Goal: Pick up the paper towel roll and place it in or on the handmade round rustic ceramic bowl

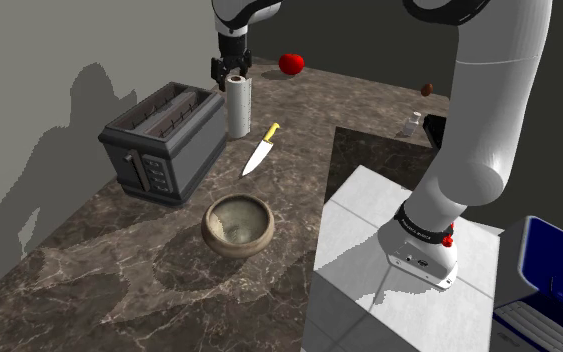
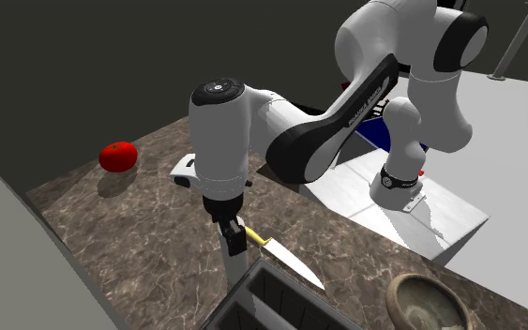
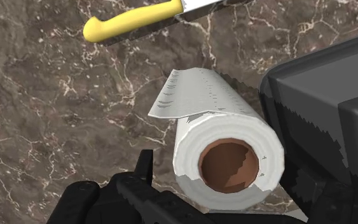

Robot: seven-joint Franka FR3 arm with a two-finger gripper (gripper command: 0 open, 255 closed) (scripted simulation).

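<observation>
On counter (image 1: 119, 270): paper towel roll (image 1: 238, 108) upright beside toaster (image 1: 164, 140), apart from bowl (image 1: 210, 224) (brown); gripper (image 1: 234, 72) spread around roll top.

Nothing here can be read outright. In the second exterior view, pale lettering runs along the dark band of the arm (image 2: 363, 101), but it is too small to make out. From the shoulder view, the toaster (image 1: 169, 130) has a few small pale marks by its front controls, and these are illegible too.
</observation>
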